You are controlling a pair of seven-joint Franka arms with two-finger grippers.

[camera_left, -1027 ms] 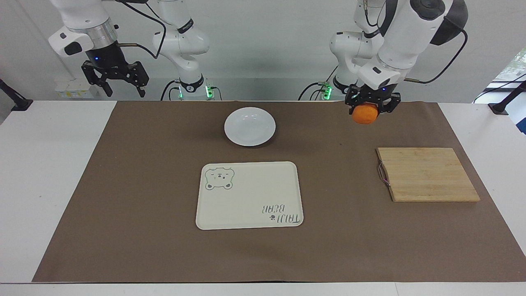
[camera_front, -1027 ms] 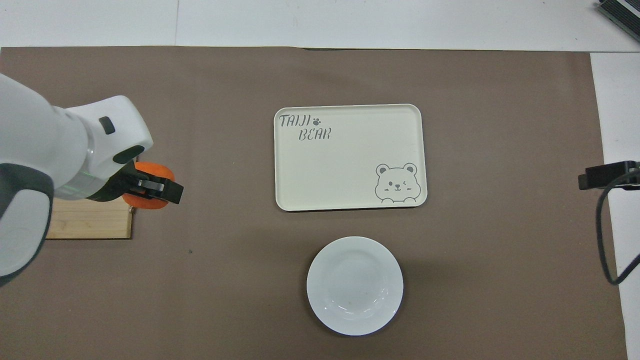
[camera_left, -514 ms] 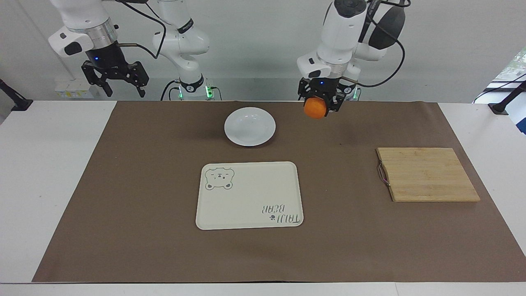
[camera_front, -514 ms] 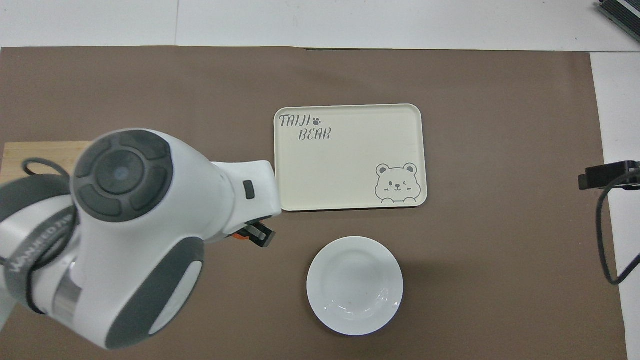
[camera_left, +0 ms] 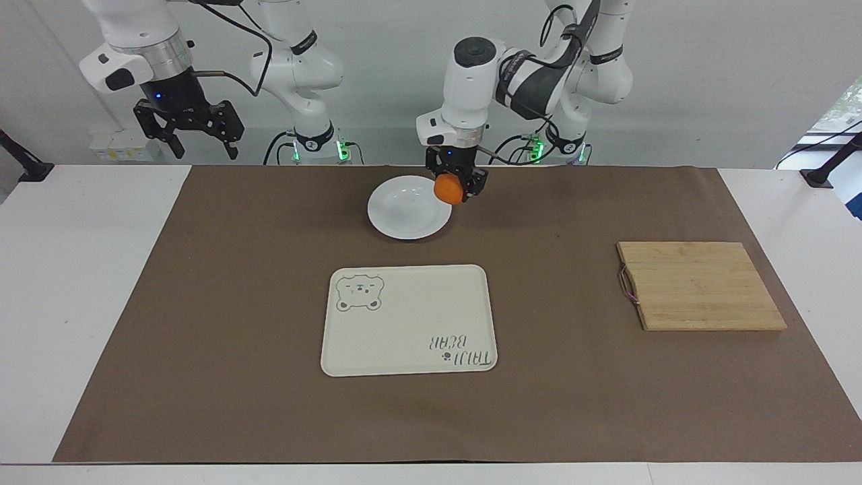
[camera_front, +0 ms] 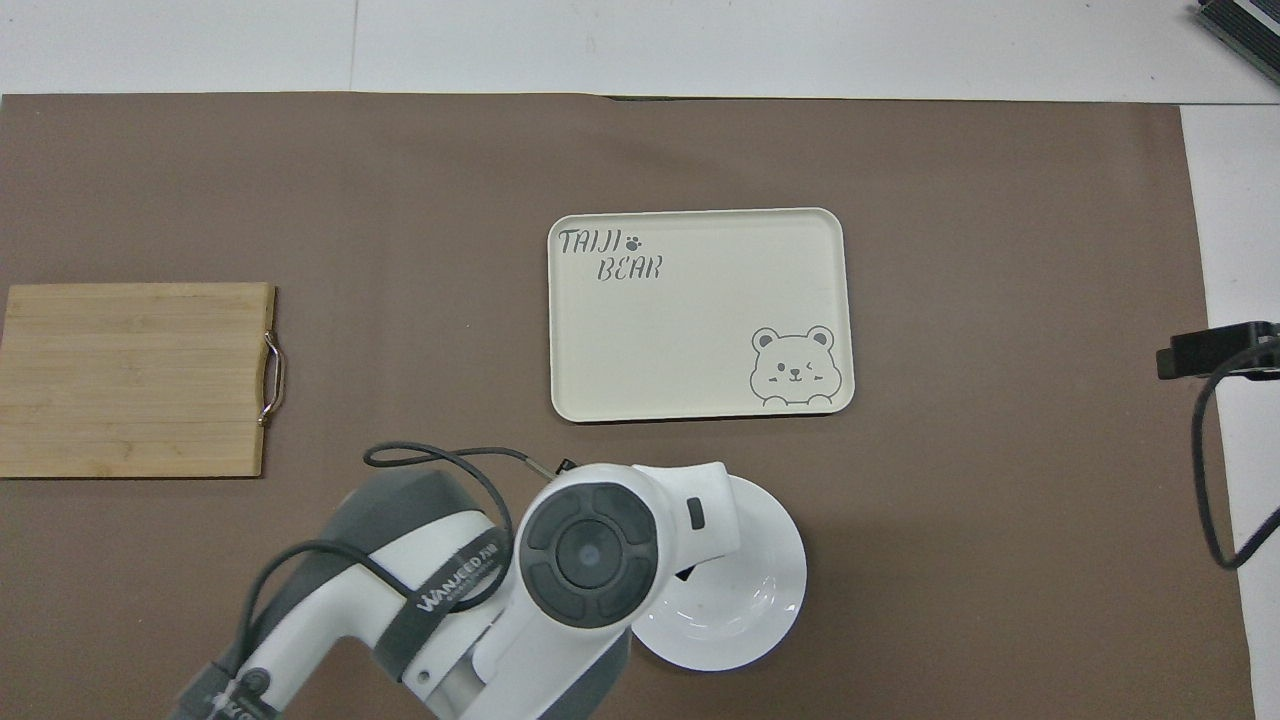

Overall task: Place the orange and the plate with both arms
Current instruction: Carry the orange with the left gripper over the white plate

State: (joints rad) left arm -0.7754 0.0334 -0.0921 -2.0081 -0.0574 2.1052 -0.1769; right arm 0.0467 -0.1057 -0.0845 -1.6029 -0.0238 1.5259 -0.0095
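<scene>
My left gripper [camera_left: 450,187] is shut on the orange [camera_left: 448,189], a small round bright-orange fruit. It hangs in the air over the rim of the white plate [camera_left: 406,210] on the side toward the left arm's end of the table. From overhead the left arm covers the orange and part of the plate [camera_front: 762,590]. My right gripper [camera_left: 195,139] stands open and empty, raised at the right arm's end of the table, and that arm waits.
A cream tray with a bear drawing [camera_left: 409,318] lies farther from the robots than the plate. A wooden cutting board [camera_left: 698,285] sits toward the left arm's end. A brown mat [camera_left: 236,303] covers the table.
My left arm has swung the orange from beside the cutting board toward the middle, and is still moving over the plate's rim. The right arm has not moved.
</scene>
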